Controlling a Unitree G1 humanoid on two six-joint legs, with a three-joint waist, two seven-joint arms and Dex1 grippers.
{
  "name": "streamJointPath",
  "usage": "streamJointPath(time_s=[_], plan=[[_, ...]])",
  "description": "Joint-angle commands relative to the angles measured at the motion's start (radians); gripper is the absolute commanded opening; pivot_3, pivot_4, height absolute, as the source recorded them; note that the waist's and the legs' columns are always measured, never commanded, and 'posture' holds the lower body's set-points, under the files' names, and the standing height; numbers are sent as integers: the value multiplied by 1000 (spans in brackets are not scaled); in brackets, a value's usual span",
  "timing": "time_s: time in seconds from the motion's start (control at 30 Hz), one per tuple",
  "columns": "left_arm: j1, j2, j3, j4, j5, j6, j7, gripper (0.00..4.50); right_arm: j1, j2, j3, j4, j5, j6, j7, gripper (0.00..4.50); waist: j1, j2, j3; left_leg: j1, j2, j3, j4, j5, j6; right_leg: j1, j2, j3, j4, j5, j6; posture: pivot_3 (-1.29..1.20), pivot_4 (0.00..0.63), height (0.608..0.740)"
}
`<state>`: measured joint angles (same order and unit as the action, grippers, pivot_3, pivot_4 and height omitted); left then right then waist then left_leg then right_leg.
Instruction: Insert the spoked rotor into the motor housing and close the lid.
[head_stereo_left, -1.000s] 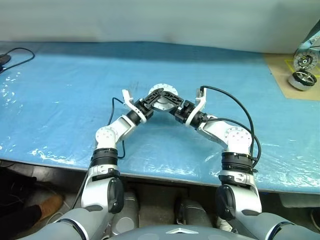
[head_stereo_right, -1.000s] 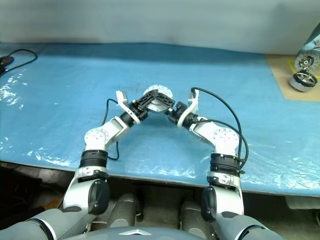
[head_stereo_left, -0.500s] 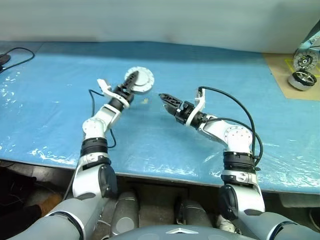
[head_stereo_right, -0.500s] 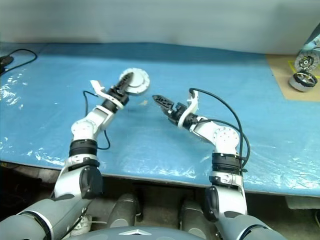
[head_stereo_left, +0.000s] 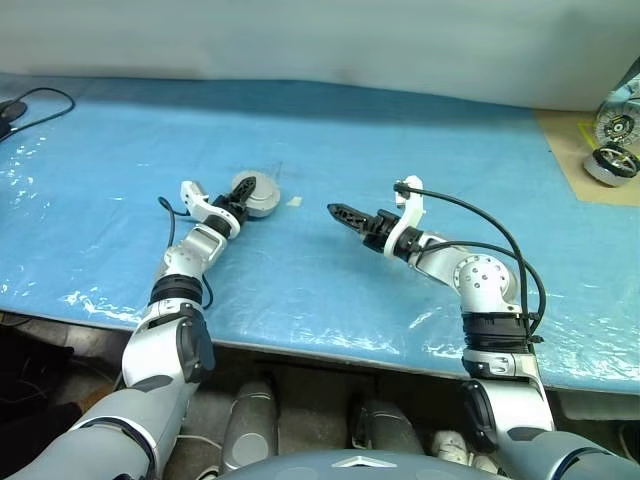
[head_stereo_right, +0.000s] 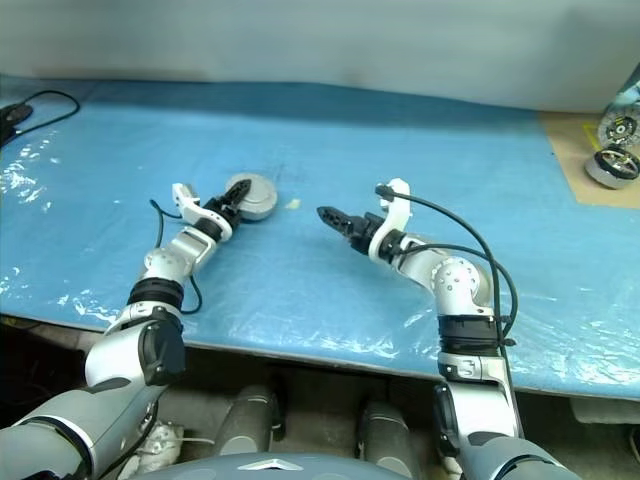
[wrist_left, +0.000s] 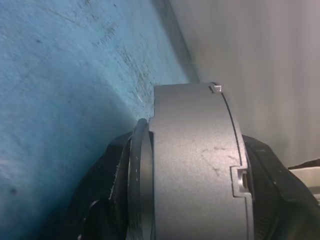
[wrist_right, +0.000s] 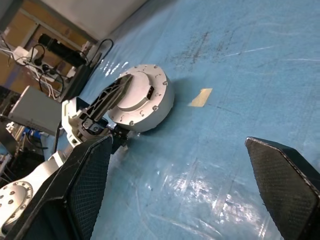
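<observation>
Carried away from the middle, where both hands met on it a second ago, the motor housing (head_stereo_left: 256, 193) now sits low at the blue surface (head_stereo_left: 400, 140) on the robot's left. Whether it rests there cannot be told. The left hand (head_stereo_left: 238, 201) clamps it between black fingers (wrist_right: 112, 95), one across its top face. The right hand (head_stereo_left: 340, 212) has drawn back, well apart, its fingers spread wide and empty. A small pale tape scrap (head_stereo_left: 293, 201) lies between them.
</observation>
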<state>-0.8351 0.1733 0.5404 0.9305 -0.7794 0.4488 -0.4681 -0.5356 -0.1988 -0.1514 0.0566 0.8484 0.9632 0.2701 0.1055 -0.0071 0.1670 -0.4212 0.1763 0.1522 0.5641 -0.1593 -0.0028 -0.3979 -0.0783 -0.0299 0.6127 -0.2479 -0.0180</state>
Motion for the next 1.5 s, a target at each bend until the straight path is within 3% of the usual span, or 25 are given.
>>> streamJointPath(time_s=[0.03,0.2,0.53,0.73,0.83,0.97,1.1,1.3,1.5], plan=[[-23,-5,3,-31,-4,0,-40,2902,3,10,7,-51,-16,-19,11,4493,-1,0,0,0,0,0,0,0,0,0,0,0,0,0,0,0,150,740],[-8,-8,-11,-60,10,31,-58,4486,8,29,11,-52,-43,-18,6,4500,-4,0,0,1,0,0,0,0,0,0,0,0,1,0,0,0,150,740],[14,143,-60,-98,171,-128,-21,4486,20,16,13,-74,-64,-8,42,4500,-9,0,0,2,2,0,2,0,0,1,0,0,3,0,0,0,150,740],[102,205,-119,-263,256,-223,-53,4486,22,-14,19,-97,-94,-23,60,4500,-5,0,0,2,1,0,2,0,0,2,0,0,3,0,0,0,150,740],[185,201,-179,-427,308,-270,-66,4486,38,-67,72,-156,-188,-75,59,4500,-3,0,0,2,0,0,2,0,0,2,-1,0,3,0,0,0,150,740],[312,171,-249,-684,417,-373,21,4486,77,-154,196,-260,-464,-268,-29,4500,-5,0,0,3,1,0,2,0,0,2,-1,0,3,0,0,0,150,740],[416,131,-283,-811,495,-439,104,4486,168,-208,274,-334,-701,-436,-122,4500,-10,0,0,5,2,0,2,0,0,4,0,1,3,0,0,0,150,740],[546,101,-330,-946,525,-442,125,4486,322,-182,253,-463,-788,-390,-194,4500,-13,0,0,10,2,1,1,0,0,7,1,2,1,0,0,0,150,740],[655,68,-376,-1036,520,-388,142,4486,365,-146,223,-475,-818,-357,-222,4500,-18,0,0,16,2,3,1,0,0,10,1,5,1,-1,0,0,150,740]])
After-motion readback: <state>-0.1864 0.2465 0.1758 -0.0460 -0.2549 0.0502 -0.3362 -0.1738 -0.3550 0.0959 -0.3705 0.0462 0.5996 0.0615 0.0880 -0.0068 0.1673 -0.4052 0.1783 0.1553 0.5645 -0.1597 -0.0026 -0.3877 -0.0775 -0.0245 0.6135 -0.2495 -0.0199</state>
